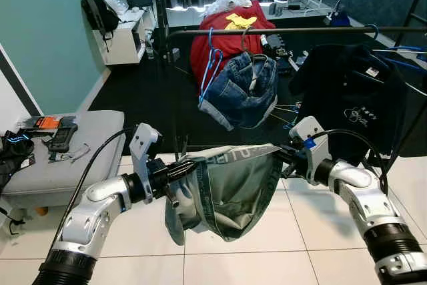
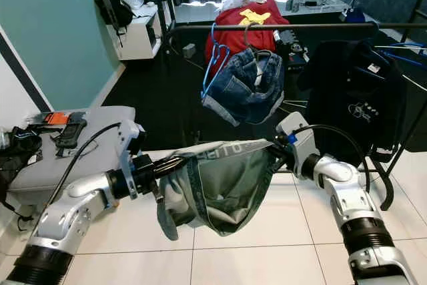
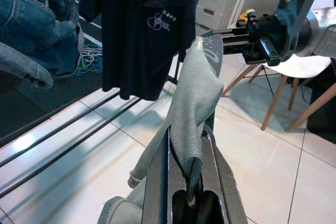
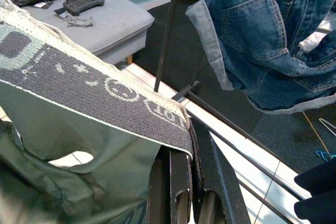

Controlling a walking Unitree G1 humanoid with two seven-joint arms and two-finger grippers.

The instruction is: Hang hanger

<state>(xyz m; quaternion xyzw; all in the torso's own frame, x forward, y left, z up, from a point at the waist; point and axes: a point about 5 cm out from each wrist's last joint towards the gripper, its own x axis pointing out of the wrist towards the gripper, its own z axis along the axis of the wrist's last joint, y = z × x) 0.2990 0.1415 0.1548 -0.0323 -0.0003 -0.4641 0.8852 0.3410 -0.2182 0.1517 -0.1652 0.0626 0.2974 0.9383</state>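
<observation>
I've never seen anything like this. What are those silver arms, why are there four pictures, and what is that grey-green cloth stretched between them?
The silver arms belong to a humanoid robot. Two pictures come from cameras in its head, looking down and forward; the other two sit on its wrists, looking along the black fingers. The left gripper and right gripper each pinch one end of the waistband of a pair of grey-green shorts, holding it taut above the tiled floor. Ahead stands a clothes rail with denim shorts on a hanger and a dark polo shirt. On the robot's left, a grey cushioned bench carries some small gadgets.
</observation>
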